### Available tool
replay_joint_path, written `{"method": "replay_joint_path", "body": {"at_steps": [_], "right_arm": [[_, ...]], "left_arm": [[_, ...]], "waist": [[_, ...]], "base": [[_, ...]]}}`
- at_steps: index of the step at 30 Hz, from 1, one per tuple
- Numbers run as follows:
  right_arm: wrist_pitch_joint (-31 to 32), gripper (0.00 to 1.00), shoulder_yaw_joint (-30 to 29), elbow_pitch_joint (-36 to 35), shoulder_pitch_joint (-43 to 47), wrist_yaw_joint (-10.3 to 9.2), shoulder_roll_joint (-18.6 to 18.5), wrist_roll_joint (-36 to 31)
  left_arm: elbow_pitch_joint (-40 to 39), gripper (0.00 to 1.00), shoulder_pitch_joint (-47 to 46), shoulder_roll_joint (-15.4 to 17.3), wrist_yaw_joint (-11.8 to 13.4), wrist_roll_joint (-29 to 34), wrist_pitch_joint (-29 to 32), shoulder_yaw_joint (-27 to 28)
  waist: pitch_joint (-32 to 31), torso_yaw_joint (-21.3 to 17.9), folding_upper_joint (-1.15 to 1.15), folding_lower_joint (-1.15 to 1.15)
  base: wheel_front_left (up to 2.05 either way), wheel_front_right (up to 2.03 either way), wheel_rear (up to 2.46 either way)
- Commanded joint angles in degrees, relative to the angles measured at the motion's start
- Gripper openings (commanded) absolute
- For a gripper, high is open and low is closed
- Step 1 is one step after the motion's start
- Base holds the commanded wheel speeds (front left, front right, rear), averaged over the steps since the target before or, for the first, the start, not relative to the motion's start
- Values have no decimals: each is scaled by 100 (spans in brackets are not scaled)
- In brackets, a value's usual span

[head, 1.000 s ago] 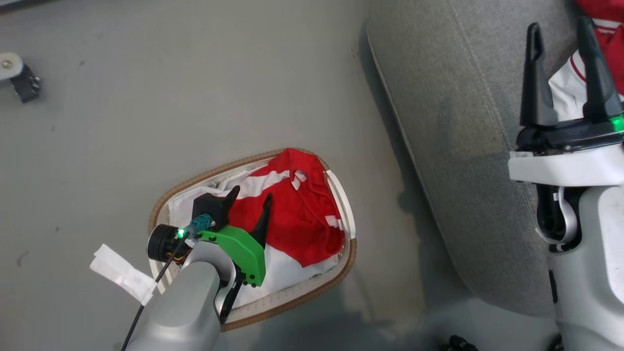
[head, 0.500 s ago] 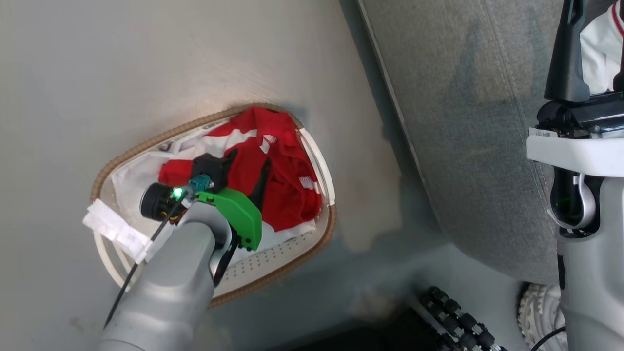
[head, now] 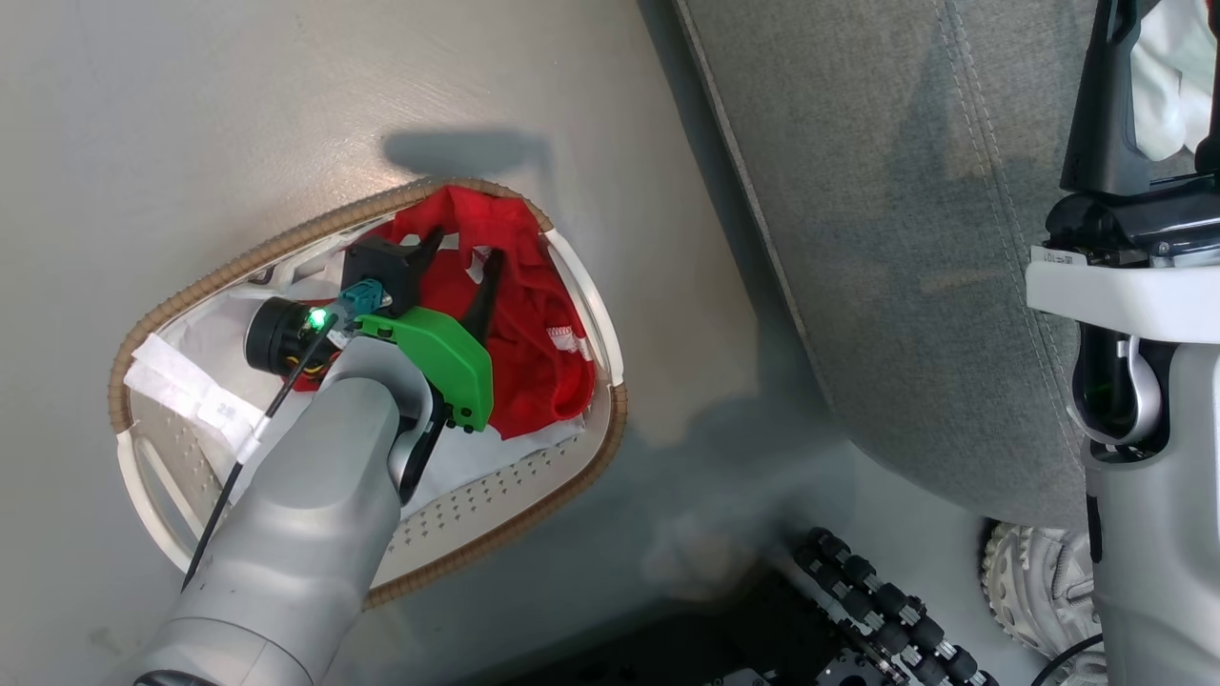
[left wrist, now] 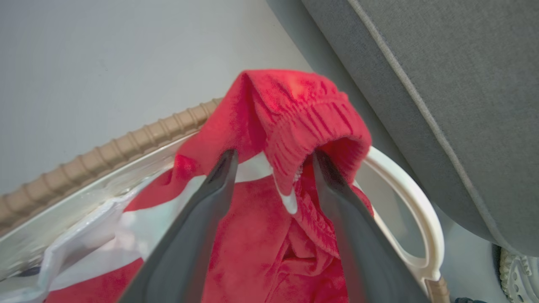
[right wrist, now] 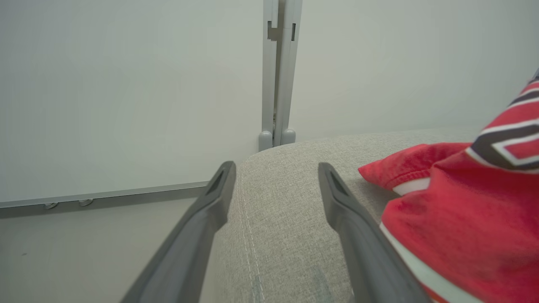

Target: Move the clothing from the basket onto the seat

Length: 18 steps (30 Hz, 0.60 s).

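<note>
The cream basket (head: 238, 262) with its brown woven rim stands on the floor left of the grey seat (head: 905, 238). A red garment with white trim (head: 534, 324) lies bunched on the white lining (head: 496, 457). My left gripper (head: 464, 252) is open, low in the basket's far end. In the left wrist view a gathered red waistband (left wrist: 294, 109) humps up between the spread fingertips of the left gripper (left wrist: 274, 158), not pinched. My right gripper (right wrist: 276, 172) hangs open over the seat (right wrist: 286, 219), nothing between its fingers. A red jersey (right wrist: 463, 202) with black-and-white lettering lies on the seat to its right.
My wheeled base (head: 886, 610) with black rollers sits at the bottom, close to the seat's corner. The basket's white handle (left wrist: 412, 210) lies nearest the seat edge. A pale wall with a grey post (right wrist: 278, 71) stands behind the seat. Grey floor surrounds the basket.
The head camera has tipped down and closer. My left gripper has pushed farther into the basket, toward the garment's far end, still open. The right gripper has moved lower over the seat.
</note>
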Motion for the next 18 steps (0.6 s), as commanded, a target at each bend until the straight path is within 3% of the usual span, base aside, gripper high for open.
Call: {"method": "replay_joint_path", "body": {"at_steps": [1,7,18], "right_arm": [[-12,100,-2,32,33,-8,13,-33],[-12,100,-25,116,12,-8,50,-40],[-12,100,283,718,411,-8,-89,-161]], "left_arm": [[14,0,-82,41,1,58,5,25],[-147,0,169,41,1,112,5,68],[-1311,0,1688,6,1,238,5,925]], "waist": [[-26,-9,0,-1],[-249,60,0,-1],[-1701,667,0,-1]], "base": [[0,0,0],[0,0,0],[0,0,0]]}}
